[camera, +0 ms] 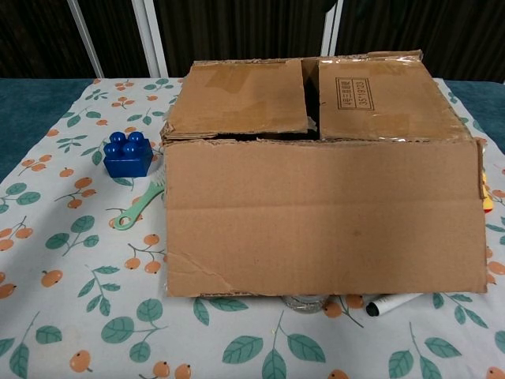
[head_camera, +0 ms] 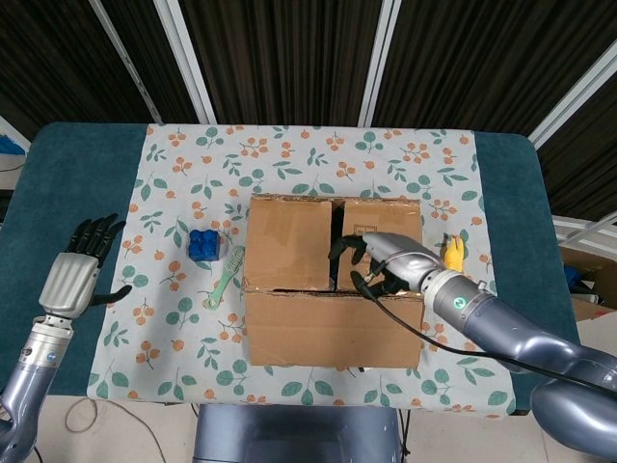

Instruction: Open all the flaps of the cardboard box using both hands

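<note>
Floral cloth (head_camera: 289,164) covers the table where the cardboard box (head_camera: 289,241) sits mid-cloth, near flap (camera: 316,213) folded down and two inner flaps shut. Right hand (head_camera: 371,258) hovers at their seam, fingers loosely spread, empty; left hand (head_camera: 82,260) idles open, well apart. Lifting one-handed could drag the box into the yellow toy (head_camera: 451,256) just beside it.

One cardboard box (head_camera: 333,280), three flaps showing: two inner, one front folded down. One blue building block (head_camera: 202,245), one green brush (head_camera: 224,280), one yellow toy (head_camera: 451,254), one black-capped marker (camera: 392,303). Two hands: left (head_camera: 75,272), right (head_camera: 378,262).
</note>
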`<state>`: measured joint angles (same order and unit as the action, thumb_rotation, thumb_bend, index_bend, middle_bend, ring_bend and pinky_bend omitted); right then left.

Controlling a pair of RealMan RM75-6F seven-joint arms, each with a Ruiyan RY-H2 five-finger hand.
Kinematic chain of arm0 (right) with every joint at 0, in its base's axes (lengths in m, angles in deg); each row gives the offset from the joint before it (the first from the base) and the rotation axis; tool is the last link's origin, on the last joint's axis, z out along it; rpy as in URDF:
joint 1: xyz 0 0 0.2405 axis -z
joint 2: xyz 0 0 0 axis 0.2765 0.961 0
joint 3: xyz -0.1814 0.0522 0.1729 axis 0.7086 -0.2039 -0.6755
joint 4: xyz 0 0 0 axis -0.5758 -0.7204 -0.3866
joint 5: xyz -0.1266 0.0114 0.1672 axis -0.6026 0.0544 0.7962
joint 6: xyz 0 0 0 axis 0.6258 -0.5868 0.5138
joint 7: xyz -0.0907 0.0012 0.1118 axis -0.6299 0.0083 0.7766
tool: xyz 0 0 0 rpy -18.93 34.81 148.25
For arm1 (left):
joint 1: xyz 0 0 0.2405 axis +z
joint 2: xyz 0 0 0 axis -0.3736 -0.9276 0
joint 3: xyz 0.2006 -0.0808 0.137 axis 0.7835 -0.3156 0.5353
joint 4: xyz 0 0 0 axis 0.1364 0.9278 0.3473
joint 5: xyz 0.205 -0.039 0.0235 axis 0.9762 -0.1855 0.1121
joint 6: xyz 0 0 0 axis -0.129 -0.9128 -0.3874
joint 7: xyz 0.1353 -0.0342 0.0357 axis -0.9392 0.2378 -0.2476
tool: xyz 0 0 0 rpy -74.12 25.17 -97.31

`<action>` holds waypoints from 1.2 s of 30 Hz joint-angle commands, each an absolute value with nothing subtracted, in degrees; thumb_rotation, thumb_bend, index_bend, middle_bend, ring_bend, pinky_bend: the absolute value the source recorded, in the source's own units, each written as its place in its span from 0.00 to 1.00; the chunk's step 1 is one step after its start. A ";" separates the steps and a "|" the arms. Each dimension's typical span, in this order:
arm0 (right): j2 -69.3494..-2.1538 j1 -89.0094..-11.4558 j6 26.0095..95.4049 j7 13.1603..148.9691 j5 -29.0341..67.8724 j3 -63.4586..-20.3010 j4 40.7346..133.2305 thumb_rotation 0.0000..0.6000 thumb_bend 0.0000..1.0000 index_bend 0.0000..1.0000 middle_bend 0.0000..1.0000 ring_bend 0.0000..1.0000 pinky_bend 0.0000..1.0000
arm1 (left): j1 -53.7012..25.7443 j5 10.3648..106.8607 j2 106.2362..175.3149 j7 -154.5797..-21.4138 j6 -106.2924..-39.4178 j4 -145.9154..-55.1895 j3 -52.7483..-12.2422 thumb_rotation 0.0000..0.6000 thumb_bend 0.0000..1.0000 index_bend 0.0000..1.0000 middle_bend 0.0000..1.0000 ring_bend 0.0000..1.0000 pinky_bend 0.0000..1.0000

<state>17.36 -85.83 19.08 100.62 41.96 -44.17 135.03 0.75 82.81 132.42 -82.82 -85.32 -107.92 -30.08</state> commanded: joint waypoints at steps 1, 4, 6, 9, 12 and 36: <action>13.57 -80.47 34.81 88.31 40.60 -38.14 135.14 1.00 0.59 0.19 0.11 0.15 0.29 | 0.72 82.78 132.37 -83.02 -85.23 -108.01 -30.07 1.00 0.13 0.00 0.00 0.00 0.00; 11.81 -77.48 42.17 82.24 40.87 -35.60 134.51 1.00 0.53 0.10 0.04 0.08 0.26 | 0.71 82.75 132.32 -83.19 -85.21 -108.14 -30.09 1.00 0.13 0.00 0.00 0.00 0.00; 10.78 -75.62 46.15 79.41 40.43 -34.40 133.95 1.00 0.50 0.05 0.01 0.06 0.25 | 0.68 82.79 132.30 -83.32 -85.16 -108.19 -30.06 1.00 0.13 0.00 0.00 0.00 0.00; 7.61 -70.66 56.07 73.71 38.11 -31.96 132.10 1.00 0.45 0.00 0.00 0.02 0.24 | 0.62 82.84 132.27 -83.68 -84.99 -108.27 -29.96 1.00 0.13 0.00 0.00 0.00 0.00; 2.92 -64.23 66.65 70.58 34.72 -30.19 129.73 1.00 0.40 0.00 0.00 0.00 0.22 | 0.62 82.62 132.14 -84.00 -84.84 -108.51 -30.00 1.00 0.13 0.00 0.00 0.00 0.00; -18.90 -31.88 92.54 83.33 14.26 -27.98 98.83 1.00 0.26 0.00 0.00 0.00 0.21 | -1.98 83.77 128.51 -91.16 -81.89 -114.63 -30.37 1.00 0.15 0.00 0.00 0.00 0.00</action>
<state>-16.97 -33.45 91.98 81.28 15.73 -26.75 101.50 -0.95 83.59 129.76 -89.70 -83.30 -112.97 -30.18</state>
